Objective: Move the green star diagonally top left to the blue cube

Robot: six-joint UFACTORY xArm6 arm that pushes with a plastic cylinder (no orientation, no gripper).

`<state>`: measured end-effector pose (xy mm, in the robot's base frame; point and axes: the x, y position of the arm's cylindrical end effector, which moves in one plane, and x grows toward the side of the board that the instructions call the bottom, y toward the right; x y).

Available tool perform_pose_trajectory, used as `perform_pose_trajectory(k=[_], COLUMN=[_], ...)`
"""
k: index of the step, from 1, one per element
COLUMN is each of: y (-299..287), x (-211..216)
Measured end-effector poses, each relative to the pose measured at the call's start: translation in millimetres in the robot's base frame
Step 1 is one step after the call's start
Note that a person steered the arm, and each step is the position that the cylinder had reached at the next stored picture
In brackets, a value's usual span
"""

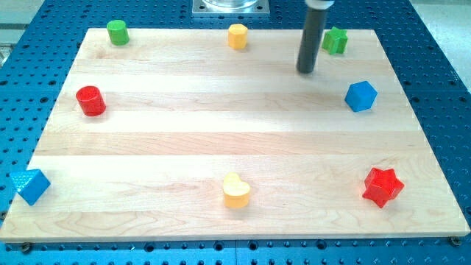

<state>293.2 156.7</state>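
The green star (336, 40) sits near the board's top right edge. The blue cube (360, 96) lies below it and a little to the right, near the right edge. My dark rod comes down from the view's top, and my tip (306, 71) rests on the board just left of and slightly below the green star, apart from it. The tip is up and to the left of the blue cube.
A green cylinder (117, 32) is at top left, a yellow block (237, 36) at top centre, a red cylinder (90, 100) at left, a blue block (30, 185) at the bottom left edge, a yellow heart (236, 191) at bottom centre, a red star (383, 185) at bottom right.
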Motion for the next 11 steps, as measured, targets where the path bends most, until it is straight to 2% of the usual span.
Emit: perform_pose_trajectory(k=[1, 3, 4, 5, 6, 7, 8, 11], y=[92.7, 109.8, 102.4, 36.9, 4.1, 38.0, 49.1, -21.6], x=[-7.8, -74.6, -87.5, -62.5, -45.6, -60.3, -28.9, -16.5])
